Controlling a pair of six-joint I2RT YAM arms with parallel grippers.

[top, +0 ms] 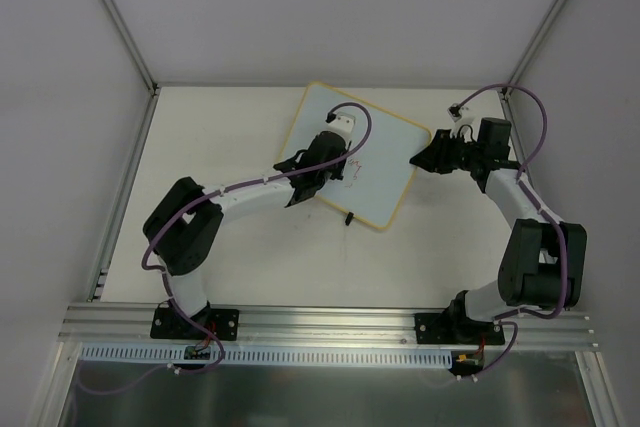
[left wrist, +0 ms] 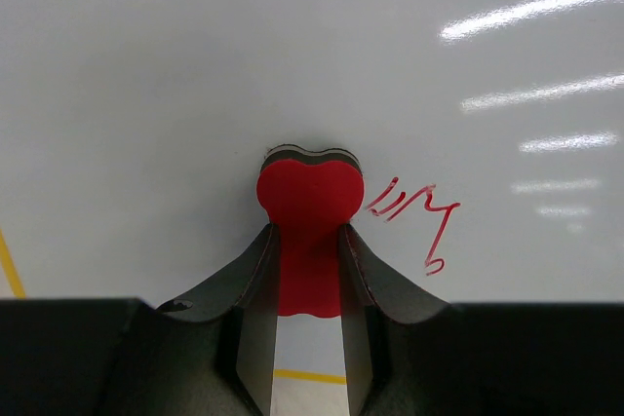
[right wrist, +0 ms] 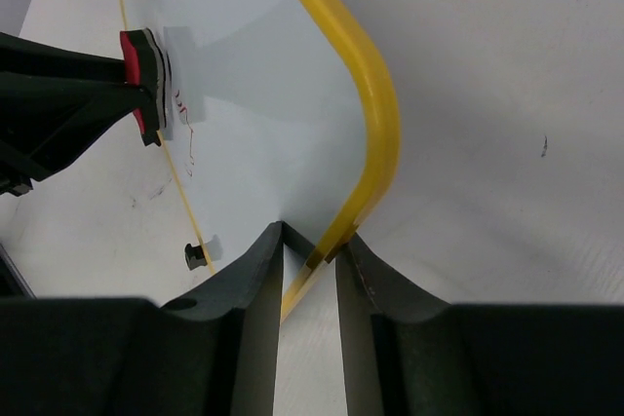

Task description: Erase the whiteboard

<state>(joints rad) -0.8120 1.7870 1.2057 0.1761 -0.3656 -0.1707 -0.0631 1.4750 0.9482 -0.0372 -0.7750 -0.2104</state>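
The whiteboard lies tilted at the table's middle, with a yellow frame and a red scribble near its centre. My left gripper is over the board, shut on a red eraser whose felt end rests on the white surface, just left of the scribble. My right gripper is at the board's right edge. In the right wrist view its jaws close around the yellow frame. The eraser also shows there.
A small black clip sticks out of the board's near edge and also shows in the right wrist view. White walls enclose the table on the left, back and right. An aluminium rail runs along the near edge.
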